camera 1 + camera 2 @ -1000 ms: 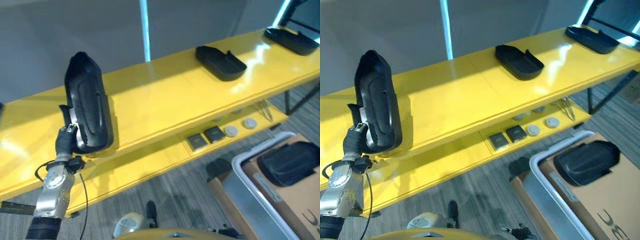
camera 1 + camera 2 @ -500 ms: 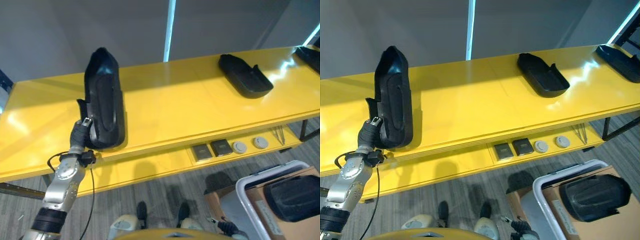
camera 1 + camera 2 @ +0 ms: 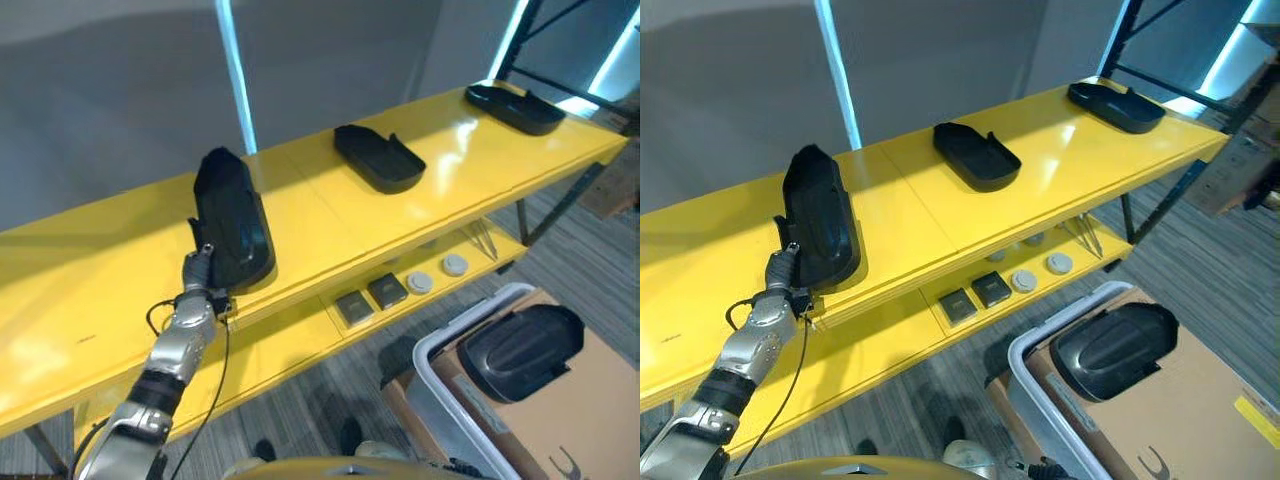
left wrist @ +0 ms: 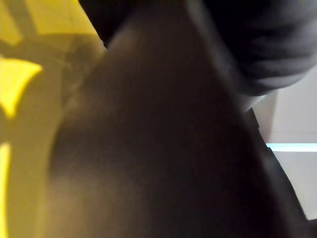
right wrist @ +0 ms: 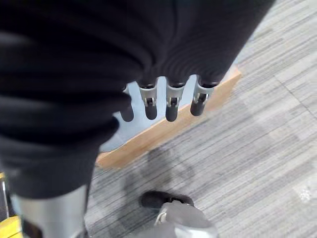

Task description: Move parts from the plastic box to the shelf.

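Left hand (image 3: pixel 203 268) sits at the near end of a long black moulded plastic part (image 3: pixel 233 228), its fingers behind that shell, clasping it. That part is held just over the top board of the glossy yellow shelf (image 3: pixel 90 280), close to the front edge and at an angle to it. If the hand pulls back with a finger caught under the rim, the shell could be dragged over the edge and drop to the grey carpet floor (image 3: pixel 300 400). The smooth board gives little grip, so even a slight nudge might slide it once set down. Two more black parts, one shallow tray-like piece (image 3: pixel 378 158) and another further along (image 3: pixel 513 107), already rest on the same board, well apart. One dark rounded part (image 3: pixel 520 346) lies on the cardboard at the white-rimmed plastic box (image 3: pixel 440 345) below. Right hand (image 5: pixel 168 106) hangs with fingers relaxed and straight, holding nothing.
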### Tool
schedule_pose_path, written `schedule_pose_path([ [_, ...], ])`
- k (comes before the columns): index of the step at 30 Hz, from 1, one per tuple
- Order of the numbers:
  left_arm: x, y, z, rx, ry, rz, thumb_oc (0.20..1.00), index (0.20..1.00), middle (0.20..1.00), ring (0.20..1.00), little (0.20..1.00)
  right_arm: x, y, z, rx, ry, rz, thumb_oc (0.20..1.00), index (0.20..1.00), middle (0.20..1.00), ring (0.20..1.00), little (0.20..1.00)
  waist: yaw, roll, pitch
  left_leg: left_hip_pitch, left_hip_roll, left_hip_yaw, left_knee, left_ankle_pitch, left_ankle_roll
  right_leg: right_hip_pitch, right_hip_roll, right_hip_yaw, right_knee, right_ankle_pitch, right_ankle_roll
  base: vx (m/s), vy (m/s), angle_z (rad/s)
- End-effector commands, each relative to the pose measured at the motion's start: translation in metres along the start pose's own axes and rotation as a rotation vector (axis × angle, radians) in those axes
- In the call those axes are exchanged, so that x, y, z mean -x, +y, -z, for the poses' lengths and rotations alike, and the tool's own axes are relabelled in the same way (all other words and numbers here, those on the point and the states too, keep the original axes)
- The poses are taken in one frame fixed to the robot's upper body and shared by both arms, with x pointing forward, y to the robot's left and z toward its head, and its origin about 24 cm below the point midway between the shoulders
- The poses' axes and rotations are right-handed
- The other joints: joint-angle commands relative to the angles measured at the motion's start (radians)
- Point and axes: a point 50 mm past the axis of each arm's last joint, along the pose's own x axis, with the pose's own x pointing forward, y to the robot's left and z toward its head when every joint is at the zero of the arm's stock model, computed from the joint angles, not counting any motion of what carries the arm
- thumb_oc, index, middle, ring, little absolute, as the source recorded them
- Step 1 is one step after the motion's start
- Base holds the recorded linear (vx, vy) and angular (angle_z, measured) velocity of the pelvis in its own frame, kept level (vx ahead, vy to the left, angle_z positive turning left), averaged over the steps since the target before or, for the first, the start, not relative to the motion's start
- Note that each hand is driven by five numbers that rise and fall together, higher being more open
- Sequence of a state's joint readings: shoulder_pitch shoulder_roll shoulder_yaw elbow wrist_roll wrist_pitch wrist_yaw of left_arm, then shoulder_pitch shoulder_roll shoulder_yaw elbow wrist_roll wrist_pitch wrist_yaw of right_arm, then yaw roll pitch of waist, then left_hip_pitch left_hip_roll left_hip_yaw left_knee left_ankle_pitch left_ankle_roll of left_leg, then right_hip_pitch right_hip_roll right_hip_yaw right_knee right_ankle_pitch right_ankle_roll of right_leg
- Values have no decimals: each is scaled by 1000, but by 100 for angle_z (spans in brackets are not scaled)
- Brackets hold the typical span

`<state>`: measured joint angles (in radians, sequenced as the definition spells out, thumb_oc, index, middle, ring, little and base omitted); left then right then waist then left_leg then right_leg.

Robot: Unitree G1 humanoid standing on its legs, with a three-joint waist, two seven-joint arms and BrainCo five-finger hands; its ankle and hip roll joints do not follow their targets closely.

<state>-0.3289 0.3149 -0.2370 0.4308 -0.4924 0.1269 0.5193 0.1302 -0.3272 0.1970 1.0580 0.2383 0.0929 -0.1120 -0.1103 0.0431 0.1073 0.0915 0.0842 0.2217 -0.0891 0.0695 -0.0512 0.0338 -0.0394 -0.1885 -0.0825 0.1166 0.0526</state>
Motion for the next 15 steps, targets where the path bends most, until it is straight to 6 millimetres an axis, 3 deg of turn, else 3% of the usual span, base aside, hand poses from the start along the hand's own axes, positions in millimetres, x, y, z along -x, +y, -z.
schedule_pose_path([
  [1,-18,3,-38,-7,-114,-115,200,200,200,200,200,0,8,1,53,-6,-31,1000,1000,1000,1000,1000,-5,-35,-23,-42,67,45,62,-37,-22,-14,-87,38,75,-88,85,40,-4,-26],
  [10,-42,26,-28,-135,46,-345,200,200,200,200,200,0,7,9,135,5,-43,1000,1000,1000,1000,1000,-71,-25,-29,-37,69,81,72,-45,-23,-23,-83,81,75,-94,89,18,8,-16],
  [15,-47,57,-12,-243,151,-458,200,200,200,200,200,0,4,10,137,0,-35,1000,1000,1000,1000,1000,-88,-29,-33,-29,65,90,73,-54,-24,-16,-79,98,59,-93,91,12,-3,-13],
])
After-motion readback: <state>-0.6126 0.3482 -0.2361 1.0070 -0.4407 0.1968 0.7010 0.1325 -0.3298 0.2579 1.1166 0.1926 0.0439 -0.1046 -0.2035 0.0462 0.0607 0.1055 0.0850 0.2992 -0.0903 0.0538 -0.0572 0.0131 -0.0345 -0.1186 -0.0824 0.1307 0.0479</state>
